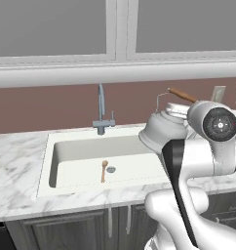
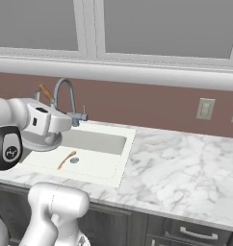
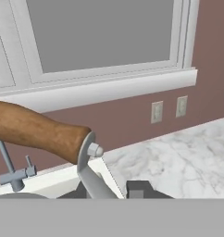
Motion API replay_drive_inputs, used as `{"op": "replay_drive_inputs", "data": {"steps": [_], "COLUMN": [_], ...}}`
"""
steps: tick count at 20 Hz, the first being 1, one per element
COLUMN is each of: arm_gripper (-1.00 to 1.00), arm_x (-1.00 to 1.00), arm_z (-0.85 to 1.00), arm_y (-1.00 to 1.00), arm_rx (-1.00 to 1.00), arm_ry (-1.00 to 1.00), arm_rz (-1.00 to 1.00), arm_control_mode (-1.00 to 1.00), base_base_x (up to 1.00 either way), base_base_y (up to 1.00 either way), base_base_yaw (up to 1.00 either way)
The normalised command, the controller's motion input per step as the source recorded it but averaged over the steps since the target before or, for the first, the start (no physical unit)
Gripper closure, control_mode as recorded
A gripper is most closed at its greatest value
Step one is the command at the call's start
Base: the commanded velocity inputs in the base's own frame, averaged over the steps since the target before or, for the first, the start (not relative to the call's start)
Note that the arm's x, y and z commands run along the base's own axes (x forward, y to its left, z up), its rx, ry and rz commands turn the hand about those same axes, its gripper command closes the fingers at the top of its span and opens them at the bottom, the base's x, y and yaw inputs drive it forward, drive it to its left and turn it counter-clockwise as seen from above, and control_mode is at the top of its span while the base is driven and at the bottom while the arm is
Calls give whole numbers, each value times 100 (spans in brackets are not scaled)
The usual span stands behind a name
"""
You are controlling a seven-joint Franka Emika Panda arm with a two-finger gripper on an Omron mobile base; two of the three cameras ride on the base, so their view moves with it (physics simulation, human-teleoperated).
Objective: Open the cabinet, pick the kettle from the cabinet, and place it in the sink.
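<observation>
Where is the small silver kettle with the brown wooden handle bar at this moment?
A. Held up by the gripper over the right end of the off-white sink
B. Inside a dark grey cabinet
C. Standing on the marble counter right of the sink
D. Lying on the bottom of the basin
A: the kettle hangs tilted from the gripper above the sink, clear of the basin floor where a wooden spoon lies.
</observation>
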Motion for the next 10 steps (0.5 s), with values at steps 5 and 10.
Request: {"op": "replay_drive_inputs", "data": {"steps": [5,10], "arm_gripper": [100,100], "arm_x": [-3,-3], "arm_z": [0,-4], "arm_y": [0,-6], "arm_rx": [0,1], "arm_ry": [-2,-1], "arm_rz": [0,0], "arm_control_mode": [-100,-100], "base_base_x": [0,0], "base_base_y": [0,0], "base_base_yaw": [0,0]}}
